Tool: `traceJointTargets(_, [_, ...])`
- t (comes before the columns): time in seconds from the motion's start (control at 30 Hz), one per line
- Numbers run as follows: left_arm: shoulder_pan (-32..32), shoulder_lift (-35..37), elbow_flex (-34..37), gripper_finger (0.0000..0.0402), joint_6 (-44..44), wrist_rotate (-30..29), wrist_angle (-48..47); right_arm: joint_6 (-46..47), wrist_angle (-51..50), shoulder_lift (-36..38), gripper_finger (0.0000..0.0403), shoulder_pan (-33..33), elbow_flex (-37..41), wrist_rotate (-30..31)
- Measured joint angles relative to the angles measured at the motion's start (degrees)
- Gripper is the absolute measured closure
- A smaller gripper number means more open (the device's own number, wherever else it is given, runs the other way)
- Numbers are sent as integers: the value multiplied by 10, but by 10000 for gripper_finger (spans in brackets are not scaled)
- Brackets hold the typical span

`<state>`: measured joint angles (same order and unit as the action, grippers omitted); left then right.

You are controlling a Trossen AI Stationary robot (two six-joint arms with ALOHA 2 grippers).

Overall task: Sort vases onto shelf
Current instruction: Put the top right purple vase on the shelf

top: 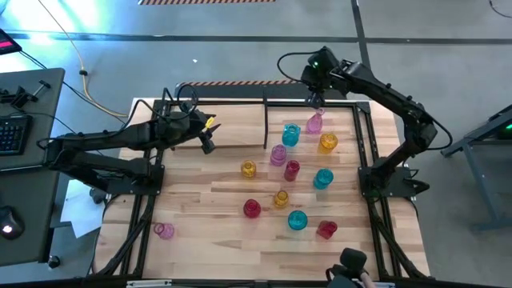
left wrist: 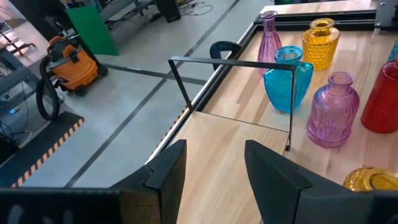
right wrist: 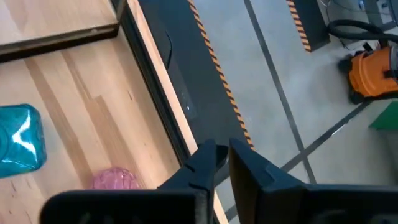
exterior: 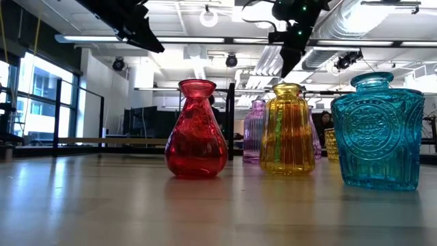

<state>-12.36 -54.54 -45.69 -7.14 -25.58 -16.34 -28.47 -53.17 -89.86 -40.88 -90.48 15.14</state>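
Left fingers: parted with a clear gap, holding nothing; poised over the light plank of the low black-rod shelf.
Left gripper: over the shelf's plank, on the side away from the vase cluster.
Right fingers: nearly together, a thin slit between them, nothing held.
Right gripper: raised at the table's far edge, just above the slim pink narrow-necked glass vase, not touching it.
Shelf: along the far edge of the light butcher-block table; no vase on its plank.
Vases beside the shelf's end: pink vase, cyan squat glass vase, amber ribbed glass vase, lilac ribbed glass vase.
Vases farther from the shelf: red bulbous glass vase, small amber vase, dark red vase, second cyan vase, and more, all upright on the table.
Stray: a small pink vase, well apart from the shelf, near the table's front left corner.
Low view: red vase, amber vase, cyan embossed vase standing in a row.
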Motion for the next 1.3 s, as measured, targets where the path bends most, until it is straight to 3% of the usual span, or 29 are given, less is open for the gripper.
traceJointTargets(0.13, [0, 0, 0, 245, 0, 0, 0, 25, -15, -2, 319, -2, 0, 0])
traceJointTargets(0.33, [0, 0, 0, 245, 1, 0, -2, 68, -23, -2, 210, -8, 0, -2])
traceJointTargets(0.47, [0, 0, 0, 245, 14, 0, -9, 84, -45, -2, 169, -7, 0, 1])
traceJointTargets(0.67, [0, 0, 0, 245, 24, 0, -18, 95, -85, -2, 164, -7, 14, 22])
traceJointTargets(0.87, [0, 0, 0, 245, 26, 0, -18, 110, -106, -2, 164, -9, 77, -11])
traceJointTargets(1.03, [0, 0, 0, 245, 25, 0, -15, 125, -101, -2, 164, -9, 84, -13])
traceJointTargets(1.17, [0, 0, 0, 245, 26, 0, -15, 181, -104, -2, 165, -9, 72, -71])
traceJointTargets(1.3, [0, 0, 0, 245, 37, -1, -15, 249, -113, -2, 165, -12, 72, -78])
